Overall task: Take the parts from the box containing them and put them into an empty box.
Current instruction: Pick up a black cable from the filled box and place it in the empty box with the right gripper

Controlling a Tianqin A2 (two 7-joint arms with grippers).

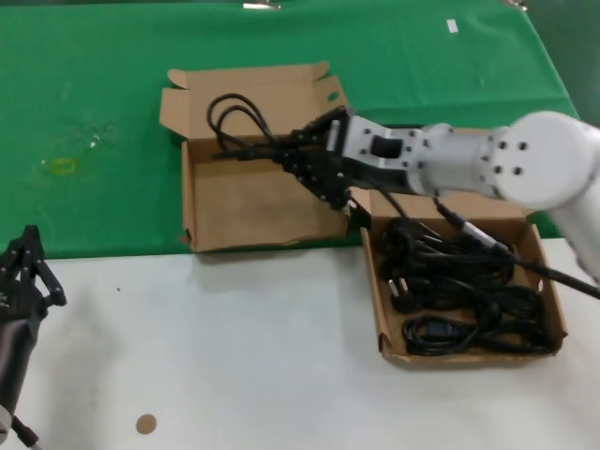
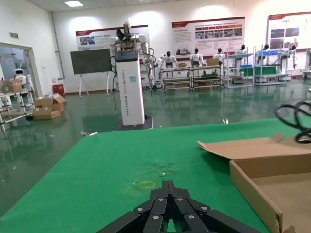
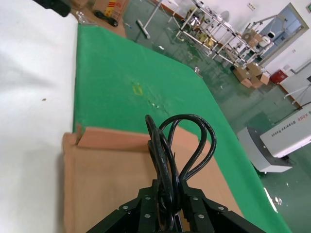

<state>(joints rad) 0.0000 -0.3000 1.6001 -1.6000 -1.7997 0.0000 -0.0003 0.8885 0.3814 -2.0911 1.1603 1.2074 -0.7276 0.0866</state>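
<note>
The right gripper (image 1: 298, 157) reaches forward and left, fingers clamped; the left gripper (image 1: 23, 267) sits parked low, fingers together.

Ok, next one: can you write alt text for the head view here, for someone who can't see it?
The right gripper holds a looped black power cord over an open, empty cardboard box on a green cloth. Beside it, a second cardboard box on the white table holds more black cords. The left gripper waits at the table's left edge.
</note>
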